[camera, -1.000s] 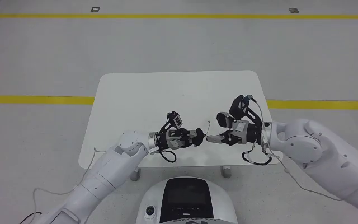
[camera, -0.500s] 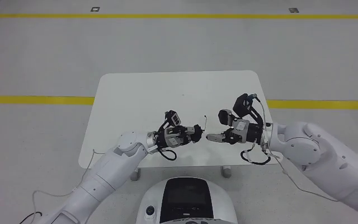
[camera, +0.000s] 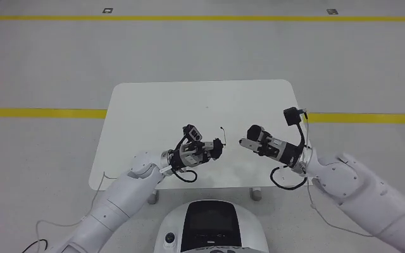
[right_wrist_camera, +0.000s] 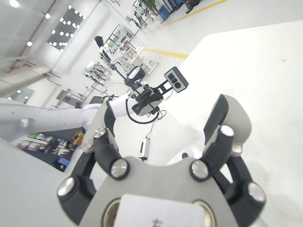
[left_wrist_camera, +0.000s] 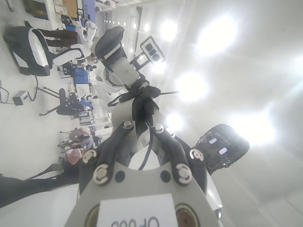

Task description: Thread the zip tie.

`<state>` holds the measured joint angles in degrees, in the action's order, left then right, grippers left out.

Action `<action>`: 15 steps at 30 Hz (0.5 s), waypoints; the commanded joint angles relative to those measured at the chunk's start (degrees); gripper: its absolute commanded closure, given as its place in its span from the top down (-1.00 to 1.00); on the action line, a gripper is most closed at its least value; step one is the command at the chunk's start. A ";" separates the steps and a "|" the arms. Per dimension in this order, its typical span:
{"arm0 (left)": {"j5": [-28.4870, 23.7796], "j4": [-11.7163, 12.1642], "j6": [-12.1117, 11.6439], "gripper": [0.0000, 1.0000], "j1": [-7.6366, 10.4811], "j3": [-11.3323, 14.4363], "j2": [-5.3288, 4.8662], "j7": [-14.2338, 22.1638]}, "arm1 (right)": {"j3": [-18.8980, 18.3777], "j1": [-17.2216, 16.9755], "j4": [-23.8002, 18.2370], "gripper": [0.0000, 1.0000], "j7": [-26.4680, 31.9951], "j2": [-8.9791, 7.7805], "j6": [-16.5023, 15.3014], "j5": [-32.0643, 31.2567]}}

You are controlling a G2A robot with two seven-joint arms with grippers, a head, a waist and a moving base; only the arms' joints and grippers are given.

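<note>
Left hand (camera: 216, 149) clenched on zip tie (camera: 222, 133); right hand (camera: 243, 143) spread, empty, apart. Loop indiscernible; threading probably unfinished.

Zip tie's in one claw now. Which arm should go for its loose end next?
Right. Its claw is open and empty, facing the left claw, which is shut on the zip tie with the thin end sticking out. Letting go would likely drop it.

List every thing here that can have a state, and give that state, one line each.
zip tie, clamped in the left fingers, held above the table, thin end sticking out free.
left gripper, shut on the zip tie.
right gripper, open, fingers wide apart, holding nothing.
</note>
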<state>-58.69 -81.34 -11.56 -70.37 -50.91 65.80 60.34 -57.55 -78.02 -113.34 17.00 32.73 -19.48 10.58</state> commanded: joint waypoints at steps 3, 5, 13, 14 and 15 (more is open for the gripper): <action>0.76 0.23 0.82 -1.00 0.38 0.87 0.26 0.25 | -1.02 0.13 1.79 1.00 4.66 1.38 0.00 8.97; 0.76 0.23 0.82 -1.00 0.38 0.87 0.26 0.25 | -1.02 0.13 1.79 1.00 4.66 1.38 0.00 8.97; 1.81 -0.66 0.88 -1.00 0.10 0.91 0.28 -1.44 | -0.26 -0.55 1.65 1.00 4.99 1.91 0.00 12.02; 2.00 -0.88 0.89 -1.00 0.04 0.85 0.27 -1.65 | -0.06 -0.69 2.38 1.00 5.39 2.23 0.00 14.35; 2.03 -1.09 0.90 -1.00 0.07 0.78 0.29 -1.75 | 0.00 -0.69 3.37 1.00 5.88 2.54 0.00 16.16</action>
<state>-56.73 -82.21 -10.67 -70.31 -50.05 66.07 58.73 -57.64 -78.69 -110.98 22.37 34.96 -19.47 24.19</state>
